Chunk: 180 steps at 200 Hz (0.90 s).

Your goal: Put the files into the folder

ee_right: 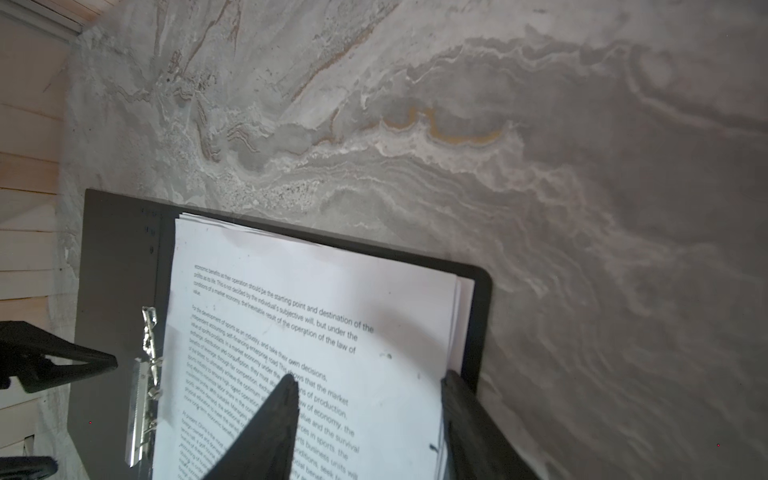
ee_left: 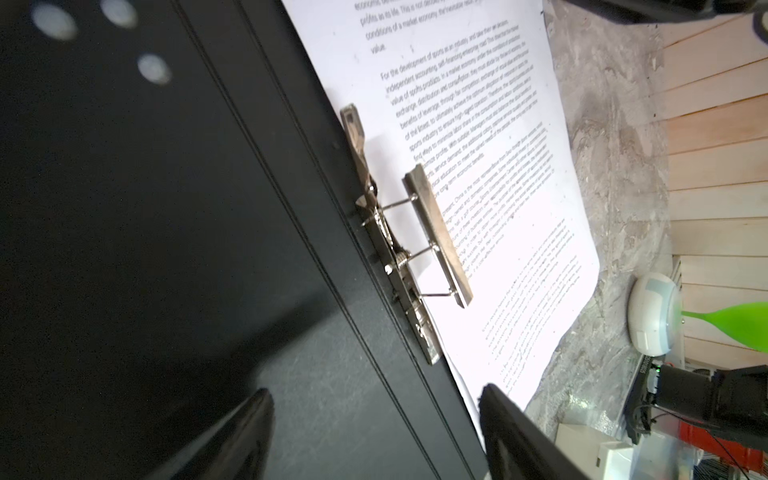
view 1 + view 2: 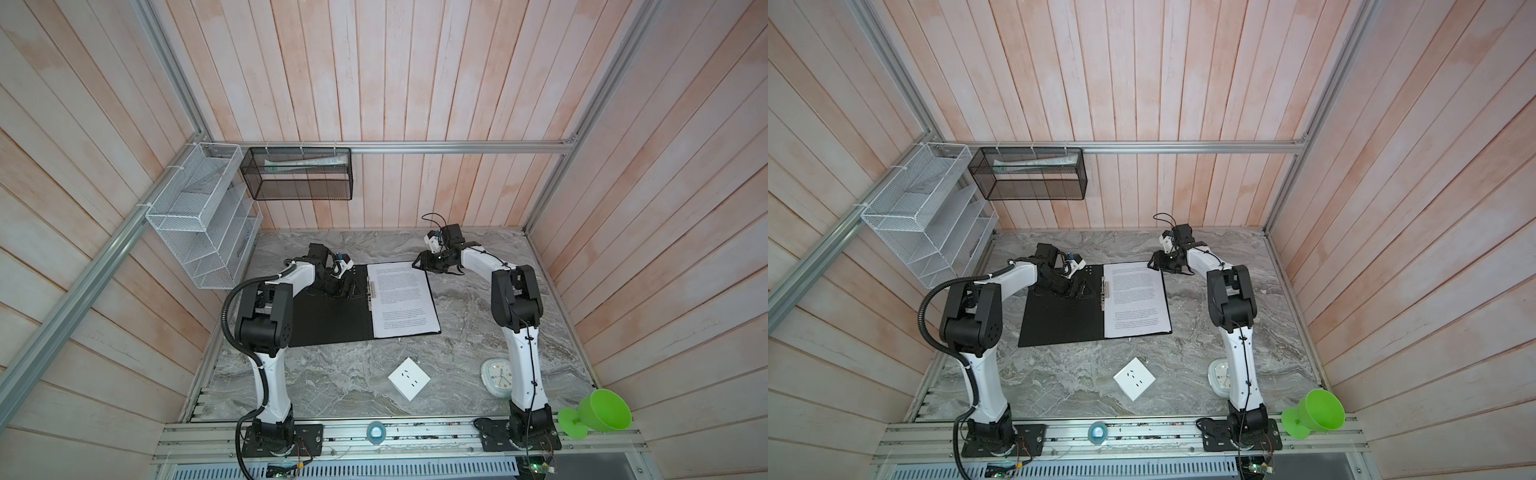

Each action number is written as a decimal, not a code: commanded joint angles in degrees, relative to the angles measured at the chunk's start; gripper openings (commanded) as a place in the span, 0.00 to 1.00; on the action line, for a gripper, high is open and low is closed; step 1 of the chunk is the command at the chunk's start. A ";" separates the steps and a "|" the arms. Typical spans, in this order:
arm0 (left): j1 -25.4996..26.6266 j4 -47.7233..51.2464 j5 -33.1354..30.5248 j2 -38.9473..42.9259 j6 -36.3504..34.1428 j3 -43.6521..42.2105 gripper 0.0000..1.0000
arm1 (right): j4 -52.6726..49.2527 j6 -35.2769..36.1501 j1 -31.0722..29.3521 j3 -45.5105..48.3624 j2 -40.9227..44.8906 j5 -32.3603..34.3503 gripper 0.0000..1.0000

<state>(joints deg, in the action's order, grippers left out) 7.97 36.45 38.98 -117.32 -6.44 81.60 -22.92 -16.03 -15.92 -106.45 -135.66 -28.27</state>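
Black left gripper point(image 2: 376, 392) spread wide above the folder point(image 2: 166, 249) — right gripper point(image 1: 370, 377) half-spread astride the files' point(image 1: 311, 282) edge

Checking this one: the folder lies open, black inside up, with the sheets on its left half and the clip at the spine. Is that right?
Not quite. The sheets lie on the right half of the folder, not the left, as both top views show. The rest holds: the folder lies open, black inside up, with the clip at the spine.
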 commanded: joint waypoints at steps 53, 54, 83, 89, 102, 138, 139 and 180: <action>-5.64 5.01 -0.89 11.23 -2.38 -0.72 0.80 | -1.21 -1.87 0.81 0.08 7.58 6.86 0.56; -5.75 5.03 -0.91 11.59 -2.36 -0.91 0.80 | -1.19 -1.93 0.85 0.23 7.76 6.84 0.56; -7.94 6.76 -5.18 18.61 -5.11 -6.83 0.80 | 0.47 -3.40 -0.40 5.29 13.45 5.86 0.55; -8.00 7.10 -5.78 19.88 -5.73 -8.14 0.80 | 0.02 -3.31 -1.02 5.71 14.19 5.63 0.54; -8.26 6.45 -6.09 22.53 -6.09 -11.84 0.80 | -1.89 -3.00 -3.00 5.91 15.38 5.22 0.53; -8.38 4.26 -2.61 25.26 -5.89 -19.45 0.80 | -6.63 -1.94 -9.91 2.48 14.65 1.46 0.49; -8.39 4.21 -2.52 25.15 -5.79 -19.67 0.80 | -6.67 -2.05 -10.09 2.30 14.51 1.29 0.49; -8.35 4.77 8.91 18.40 -7.86 -20.25 0.78 | -9.88 -2.51 -14.66 -9.67 4.50 -3.46 0.48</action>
<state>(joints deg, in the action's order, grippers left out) -0.51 41.08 39.42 -94.96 -11.27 60.95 -28.56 -18.44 -29.71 -109.60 -124.95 -28.56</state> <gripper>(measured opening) 0.786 0.481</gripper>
